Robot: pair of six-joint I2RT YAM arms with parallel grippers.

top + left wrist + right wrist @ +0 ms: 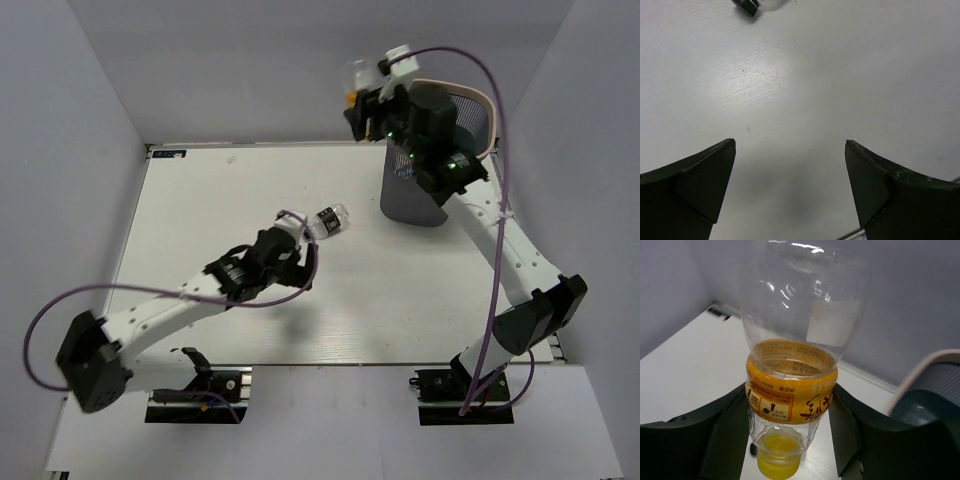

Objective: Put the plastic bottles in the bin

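Your right hand [789, 410] pinches a bottle [800, 330] up by the bin [410, 195] to drop it; left hand [790, 144] spread

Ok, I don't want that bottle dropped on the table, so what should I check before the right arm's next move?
1. Right claw clamped on orange-labelled bottle: ok.
2. Bottle over the bin opening: not ok, the bin sits off to one side.
3. Bin upright: ok.
4. Left claw open and empty: ok.
5. Dark-capped bottle lying clear of the bin: ok.
6. Room left inside the bin: cannot tell.
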